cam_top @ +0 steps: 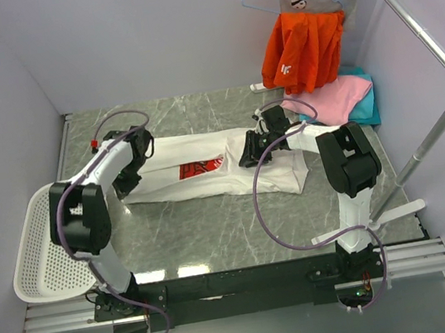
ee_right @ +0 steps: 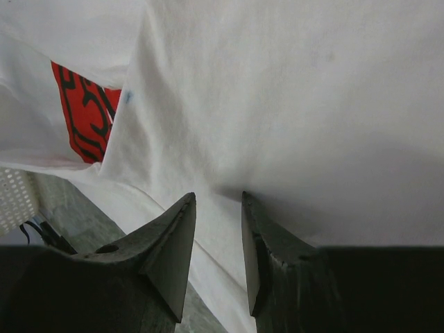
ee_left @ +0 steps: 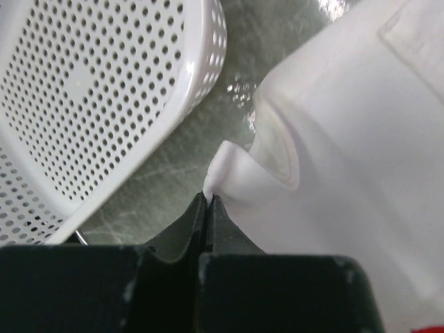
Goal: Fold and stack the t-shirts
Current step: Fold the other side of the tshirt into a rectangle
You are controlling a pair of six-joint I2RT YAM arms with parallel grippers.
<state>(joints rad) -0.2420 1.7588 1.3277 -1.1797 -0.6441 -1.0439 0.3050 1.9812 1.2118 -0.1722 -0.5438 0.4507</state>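
The white t-shirt [cam_top: 207,177] lies across the middle of the table, folded into a long band, with part of its red print [cam_top: 201,167] showing. My left gripper [cam_top: 130,179] is at its left end. In the left wrist view this gripper [ee_left: 208,198] is shut on a small pinched fold of the white t-shirt [ee_left: 347,139]. My right gripper [cam_top: 251,152] hovers over the right half of the shirt. Seen from the right wrist, it [ee_right: 216,198] stands open just above the white cloth [ee_right: 291,104], gripping nothing, with the red print [ee_right: 87,111] to its left. The pink t-shirt [cam_top: 334,99] lies on the teal one [cam_top: 369,107] at the back right.
A white perforated basket [cam_top: 38,252] sits at the table's left edge, close to my left gripper [ee_left: 90,90]. An orange garment [cam_top: 306,49] hangs from a hanger at the back right. A metal clothes-rack pole [cam_top: 411,29] slants along the right side.
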